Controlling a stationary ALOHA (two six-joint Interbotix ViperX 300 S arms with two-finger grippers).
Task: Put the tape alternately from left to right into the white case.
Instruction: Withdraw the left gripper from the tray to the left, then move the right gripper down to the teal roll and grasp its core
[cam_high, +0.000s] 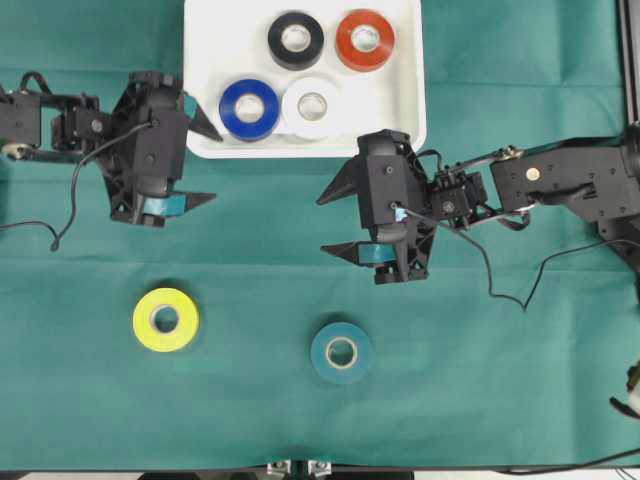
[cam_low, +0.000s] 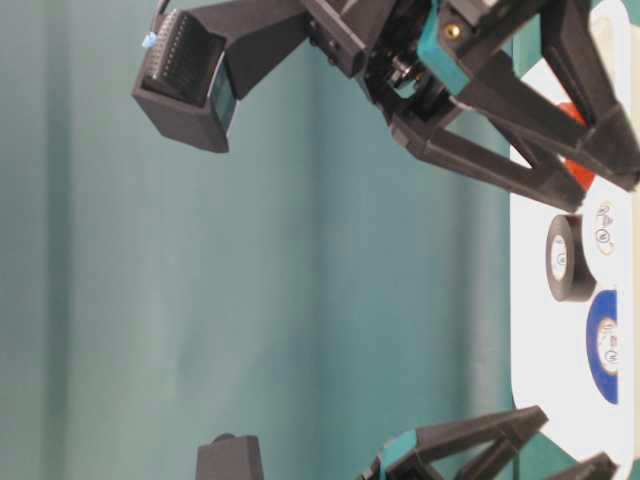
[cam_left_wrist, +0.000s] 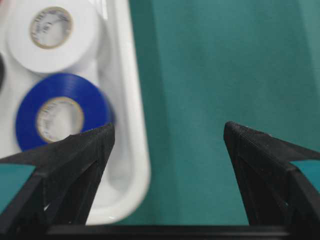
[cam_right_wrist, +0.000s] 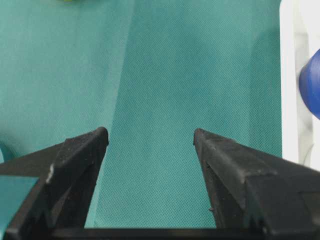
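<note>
Four rolls are in the white case: black, red-orange, blue, white. Two are left on the tabletop, both toward the bottom of the overhead view: yellow roll on the left side, teal roll nearer the middle.

My left tool is spread wide and holds nothing. It sits at the case's lower-left corner, one finger over the rim; the wrist view shows the blue roll just past that finger. My right tool is also wide and empty, just below the case, with only bare cloth between its fingers.

Key relation: yellow lies almost straight below my left tool in the overhead view, well apart. Teal lies almost straight below my right tool's fingertips, closer than yellow is to the left. So it's left arm for yellow, right arm for teal.

Orientation: both rolls lie flat, core hole facing up. They're round, so there's no long axis and any approach angle around them works. Which arm's turn it is I can't tell.
</note>
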